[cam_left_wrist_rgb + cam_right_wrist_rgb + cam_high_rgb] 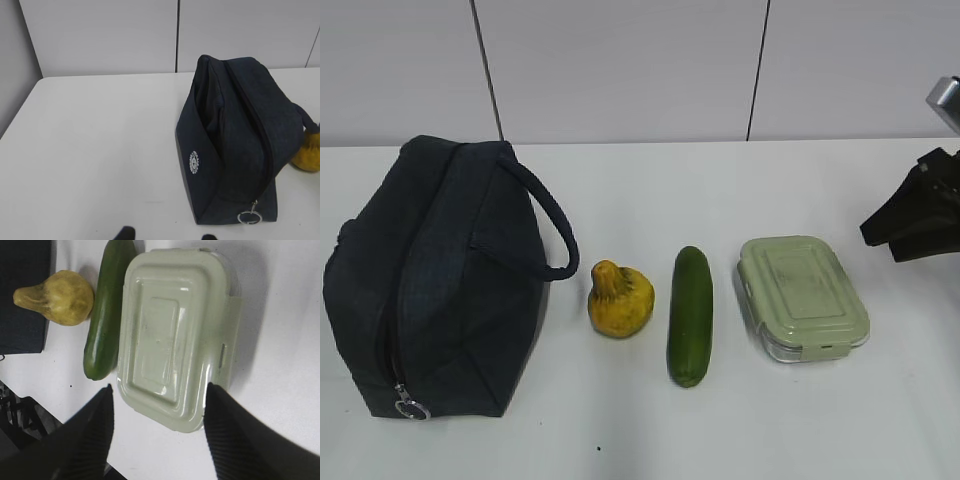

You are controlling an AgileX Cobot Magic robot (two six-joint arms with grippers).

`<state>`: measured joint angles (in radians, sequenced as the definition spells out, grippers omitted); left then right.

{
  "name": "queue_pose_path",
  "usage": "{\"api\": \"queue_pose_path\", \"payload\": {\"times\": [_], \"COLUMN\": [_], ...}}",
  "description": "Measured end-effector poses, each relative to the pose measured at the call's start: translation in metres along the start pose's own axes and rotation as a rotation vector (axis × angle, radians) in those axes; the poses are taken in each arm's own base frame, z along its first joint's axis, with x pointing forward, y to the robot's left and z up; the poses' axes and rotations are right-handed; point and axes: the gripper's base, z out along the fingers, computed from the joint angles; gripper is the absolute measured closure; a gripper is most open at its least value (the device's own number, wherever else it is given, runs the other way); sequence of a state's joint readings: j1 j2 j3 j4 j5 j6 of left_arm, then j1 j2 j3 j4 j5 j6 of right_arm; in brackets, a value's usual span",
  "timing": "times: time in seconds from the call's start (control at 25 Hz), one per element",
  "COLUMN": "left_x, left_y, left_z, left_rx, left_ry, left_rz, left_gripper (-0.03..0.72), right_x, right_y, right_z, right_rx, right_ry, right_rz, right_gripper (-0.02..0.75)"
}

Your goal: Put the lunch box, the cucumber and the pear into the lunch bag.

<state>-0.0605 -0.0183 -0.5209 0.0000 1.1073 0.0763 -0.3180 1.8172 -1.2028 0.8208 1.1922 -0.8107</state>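
Right wrist view: right gripper (pixel 159 392) hovers open beside the lunch box (pixel 175 335); cucumber (pixel 106 310) lies left.

Surface: white table (pixel 650 440)
Left of frame: lunch bag (pixel 440 280)
Centre: pear (pixel 618 300), cucumber (pixel 690 315)
Right: lunch box (pixel 803 296)
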Motion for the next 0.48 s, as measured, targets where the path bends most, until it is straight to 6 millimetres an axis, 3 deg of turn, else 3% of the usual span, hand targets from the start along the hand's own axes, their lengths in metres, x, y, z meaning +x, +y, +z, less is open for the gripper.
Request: {"api": "queue_pose_path", "payload": {"times": [0.28,0.48], "left_x": [0.0,0.0], "left_y": [0.0,0.0], "left_z": [0.0,0.0], "left_rx": [0.0,0.0], "left_ry": [0.0,0.0], "left_rz": [0.0,0.0], "left_gripper": [0.432,0.432], "right_x": [-0.001,-0.001], "right_y": [-0.022,-0.032], "right_z": [0.025,0.036], "right_rx": [-0.058,-0.09], "right_ry": [0.033,0.035], "right_rz": [0.059,0.065], "right_gripper": [0.279,0.171]}}
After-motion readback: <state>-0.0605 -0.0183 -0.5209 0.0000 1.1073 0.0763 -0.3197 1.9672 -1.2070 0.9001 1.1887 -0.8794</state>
